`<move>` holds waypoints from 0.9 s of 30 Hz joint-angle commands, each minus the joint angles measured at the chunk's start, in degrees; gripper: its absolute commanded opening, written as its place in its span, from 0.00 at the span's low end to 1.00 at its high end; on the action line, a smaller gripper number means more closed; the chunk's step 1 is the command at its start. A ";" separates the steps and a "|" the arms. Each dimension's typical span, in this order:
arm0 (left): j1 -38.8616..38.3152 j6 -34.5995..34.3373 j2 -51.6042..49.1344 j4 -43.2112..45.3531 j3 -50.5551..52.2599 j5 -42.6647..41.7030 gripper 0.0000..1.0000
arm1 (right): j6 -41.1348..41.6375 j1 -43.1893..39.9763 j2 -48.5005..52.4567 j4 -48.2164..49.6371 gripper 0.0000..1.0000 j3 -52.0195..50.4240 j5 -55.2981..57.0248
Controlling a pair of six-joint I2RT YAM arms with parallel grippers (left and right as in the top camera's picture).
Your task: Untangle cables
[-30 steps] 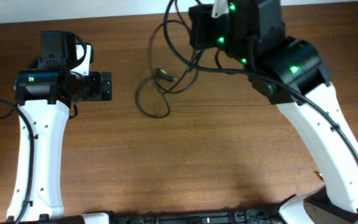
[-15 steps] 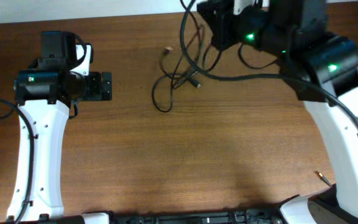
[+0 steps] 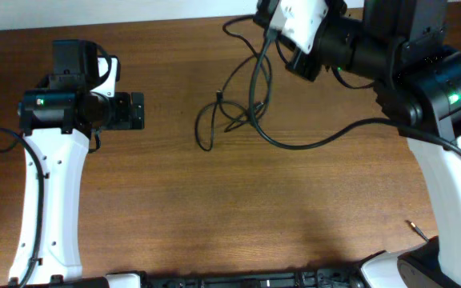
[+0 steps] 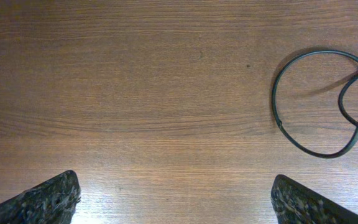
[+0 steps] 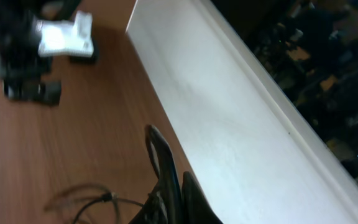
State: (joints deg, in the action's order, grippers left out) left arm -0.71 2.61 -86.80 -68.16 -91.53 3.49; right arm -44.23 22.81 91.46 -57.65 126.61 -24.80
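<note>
**A:** Entry one, the right hand?

**B:** Right hand (image 3: 267, 26): raised near the far edge of the table (image 3: 254, 208), jaws pinched fully closed on a strand of the cables (image 3: 238, 118). Its wrist view is tilted and partly blurred, but the dark fingers meet, with cord running beside them.

**A:** Entry two, the cables?

**B:** Thin black cords, one bunch. The upper part hangs from the right hand. The lower part lies on the table as a crossing of strands and one open loop, at the far middle. A small plug shows near the crossing. How many cords there are cannot be told. The arm's own thicker wire (image 3: 310, 146) sweeps past them on the right and is not part of the lot.

**A:** Entry three, the left hand?

**B:** Left hand (image 3: 137, 110): jaws spread as wide as they go, holding nothing, over bare wood well apart from the bunch. The loop sits at the right edge of its wrist view.

**A:** Step in hand?

**B:** By my reading, lifting one strand so the tangle hangs open. The crossing is not yet undone.

**A:** Next move?

**B:** Probably the left hand reaches across to pin or grip the loop. The two hands could then draw apart, gently, as a hard pull may tighten the crossing.
</note>
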 commanded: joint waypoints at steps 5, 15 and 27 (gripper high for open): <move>0.24 0.70 -0.09 -0.09 -0.55 0.44 0.99 | -25.90 0.02 2.47 -3.34 0.04 0.96 0.66; 0.24 0.70 -0.09 -0.07 -0.55 0.44 0.99 | -18.71 -0.07 5.49 -3.04 0.04 0.96 15.39; 0.24 0.72 -0.09 -0.09 -0.55 0.44 0.99 | -21.49 -11.30 5.68 -5.33 0.04 0.94 42.16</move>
State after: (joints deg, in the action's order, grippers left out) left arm -0.71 2.61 -86.80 -68.16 -91.53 3.49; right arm -65.12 15.18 96.99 -61.43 126.58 15.57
